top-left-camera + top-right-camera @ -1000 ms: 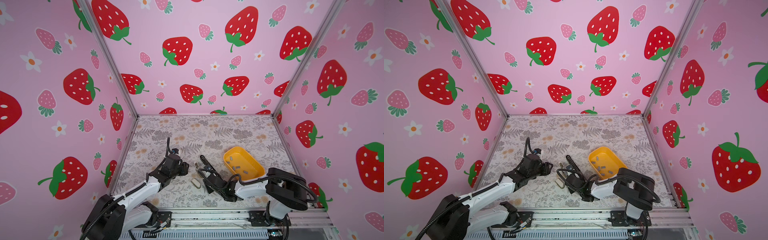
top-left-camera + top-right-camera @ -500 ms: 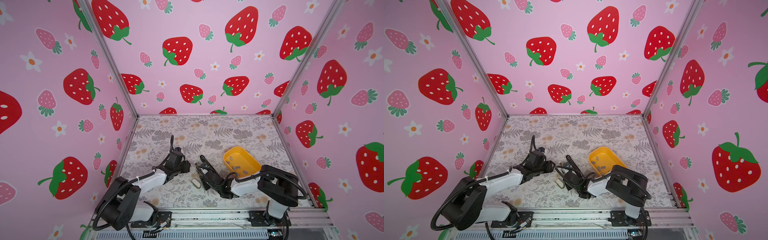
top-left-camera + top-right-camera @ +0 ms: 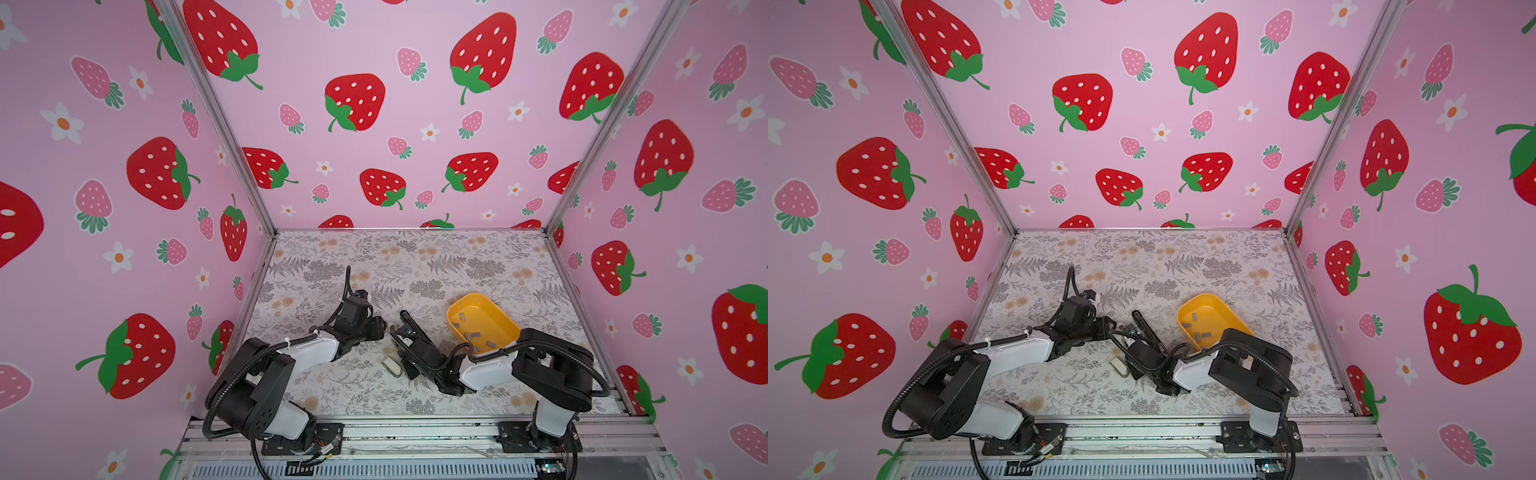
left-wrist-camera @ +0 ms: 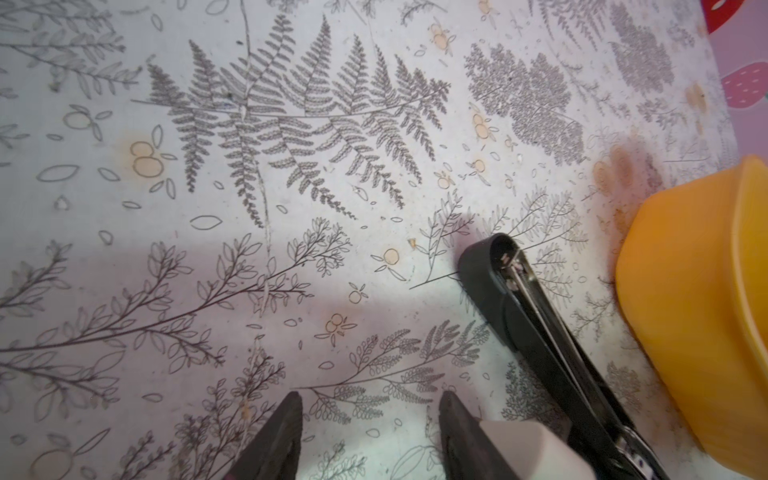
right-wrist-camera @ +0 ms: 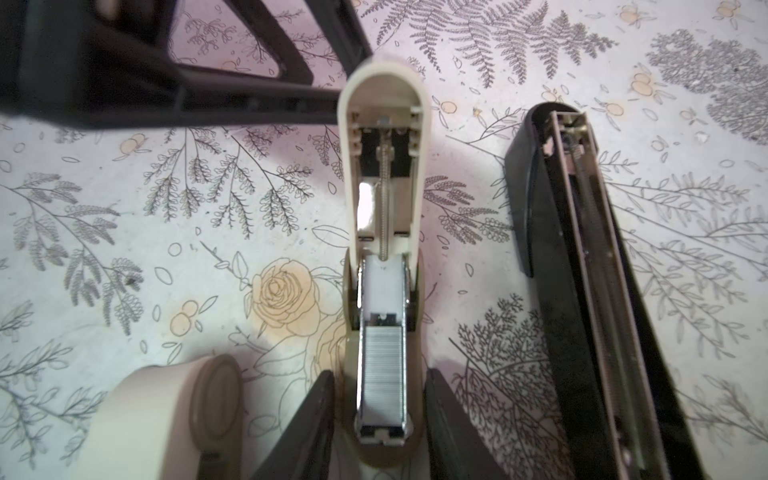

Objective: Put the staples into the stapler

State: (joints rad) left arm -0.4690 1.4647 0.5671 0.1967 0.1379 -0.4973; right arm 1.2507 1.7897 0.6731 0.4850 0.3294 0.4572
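In a top view: right gripper (image 3: 402,352) is reaching over the tabletop (image 3: 415,257) near its front edge. Loose grey metal staple strips (image 3: 471,335) are lying in a yellow plastic tray (image 3: 498,316) toward the right edge.

Right wrist: jaws are sitting narrow astride a small cream plastic stapler (image 5: 382,286); gripping or not, cannot tell. A loaded staple strip (image 5: 382,374) is lying in its channel, long axis running straight out from the jaws, lid hanging open.

Left wrist: left gripper (image 4: 370,399) jaws are standing wide, empty, nearer the lid tip.

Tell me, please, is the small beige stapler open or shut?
Open: the beige stapler's lid is flipped back, baring staples in its channel.
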